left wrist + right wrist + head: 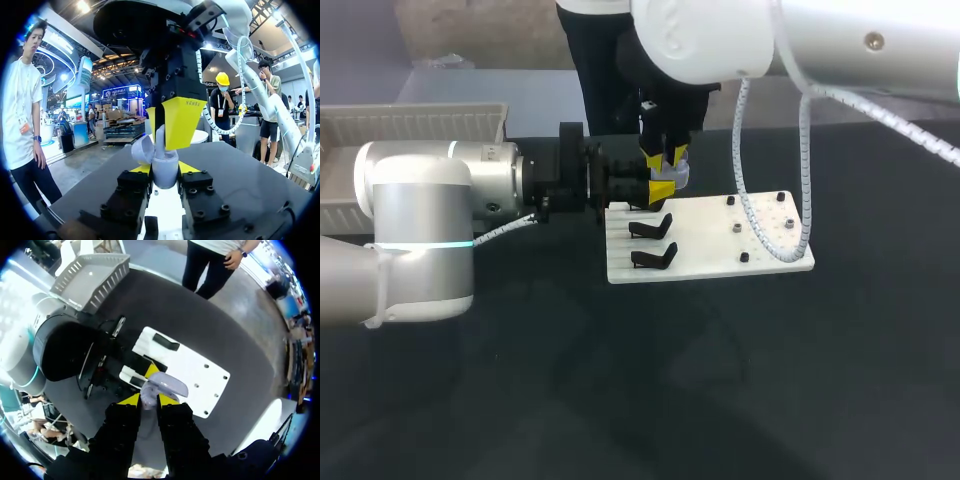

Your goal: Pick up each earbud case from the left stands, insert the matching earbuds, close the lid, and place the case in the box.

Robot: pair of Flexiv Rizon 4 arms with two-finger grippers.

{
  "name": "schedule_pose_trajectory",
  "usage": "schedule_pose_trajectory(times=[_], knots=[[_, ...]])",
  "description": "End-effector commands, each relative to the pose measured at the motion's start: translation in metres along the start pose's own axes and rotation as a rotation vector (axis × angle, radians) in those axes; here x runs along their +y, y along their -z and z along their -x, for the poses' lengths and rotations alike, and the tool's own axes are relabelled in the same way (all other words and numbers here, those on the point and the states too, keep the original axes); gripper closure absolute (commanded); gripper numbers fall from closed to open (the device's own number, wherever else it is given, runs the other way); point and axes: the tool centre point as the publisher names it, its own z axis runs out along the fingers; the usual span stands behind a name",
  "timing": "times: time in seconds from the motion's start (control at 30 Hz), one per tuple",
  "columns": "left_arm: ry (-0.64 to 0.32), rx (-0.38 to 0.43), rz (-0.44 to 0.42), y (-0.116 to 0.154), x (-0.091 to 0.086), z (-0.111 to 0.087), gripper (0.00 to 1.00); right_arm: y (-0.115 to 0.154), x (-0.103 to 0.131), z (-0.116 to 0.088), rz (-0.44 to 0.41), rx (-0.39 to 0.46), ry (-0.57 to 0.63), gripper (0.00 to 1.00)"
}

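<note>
Clamped in left claw (pixel 165 169), opening up, lid open: pale lavender plastic earbud case (pixel 165 176), above counter (pixel 620 390) middle, toward far edge. Directly above, pointing down onto it: right claw (pixel 149 400), closed on something.

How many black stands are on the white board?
3 stands: front stand at the left front corner of the board; second stand just behind it. The third is farther back, partly hidden.

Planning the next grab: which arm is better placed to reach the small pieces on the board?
Right, probably: the right gripper points straight down, while the left gripper clamps the open earbud case.
</note>
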Motion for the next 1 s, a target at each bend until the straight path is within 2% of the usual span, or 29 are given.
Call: schedule_pose_trajectory(times=[0.03, 1.0], knots=[[-0.002, -0.001, 0.006, -0.0005, -0.0014, -0.0002, 1.0, 0.0002, -0.0006, 0.0041, -0.003, 0.009, 0.002, 1.0], [-0.002, -0.001, 0.006, -0.0005, -0.0014, -0.0002, 1.0, -0.0081, -0.0032, -0.0016, -0.024, 0.03, 0.026, 1.0]])
